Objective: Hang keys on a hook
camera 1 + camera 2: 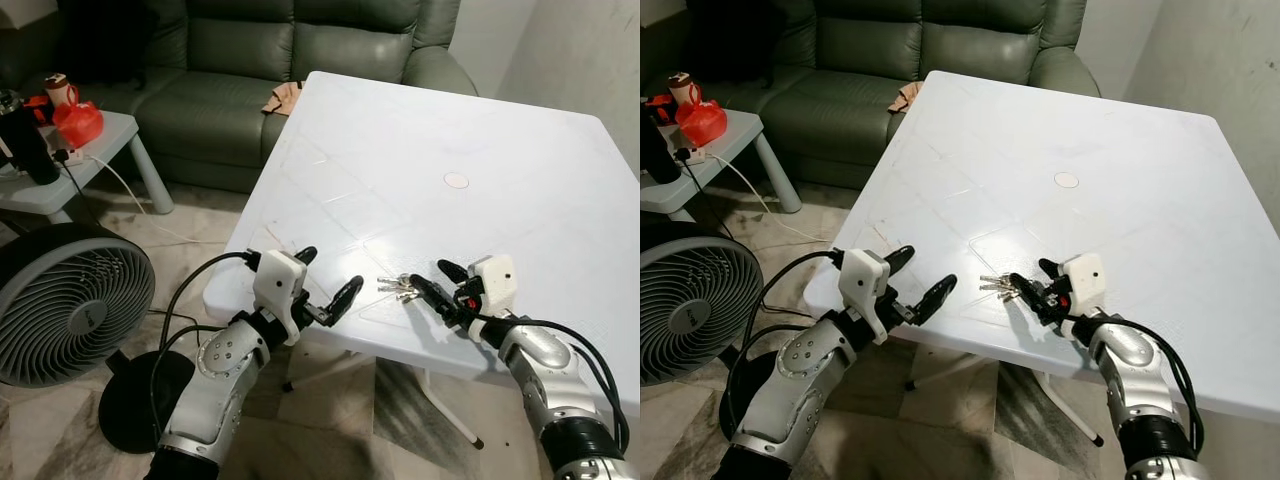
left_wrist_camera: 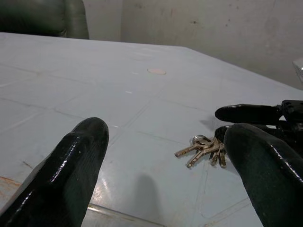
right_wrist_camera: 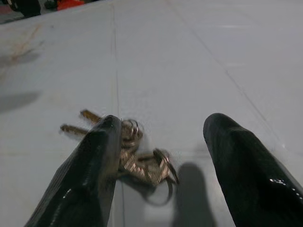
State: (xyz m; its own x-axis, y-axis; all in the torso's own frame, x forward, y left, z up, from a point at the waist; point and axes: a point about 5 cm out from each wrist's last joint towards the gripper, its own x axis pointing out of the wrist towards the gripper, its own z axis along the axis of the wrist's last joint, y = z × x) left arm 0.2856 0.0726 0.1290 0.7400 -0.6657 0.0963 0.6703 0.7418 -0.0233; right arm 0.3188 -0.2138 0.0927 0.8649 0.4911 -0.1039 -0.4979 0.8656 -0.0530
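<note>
A small bunch of brass keys (image 1: 398, 288) on a ring lies flat on the white table (image 1: 430, 150), near its front edge. My right gripper (image 1: 436, 281) is open just right of the bunch, low over the tabletop, one finger (image 3: 90, 175) touching or nearly touching the keys (image 3: 137, 158). My left gripper (image 1: 327, 277) is open at the table's front-left edge, a short way left of the keys (image 2: 203, 150), with nothing between its fingers.
A green sofa (image 1: 250, 60) stands behind the table. At far left, a low grey side table (image 1: 95, 150) carries a red bag and a dark bottle. A floor fan (image 1: 70, 300) stands at the left. A round mark (image 1: 456, 180) sits mid-table.
</note>
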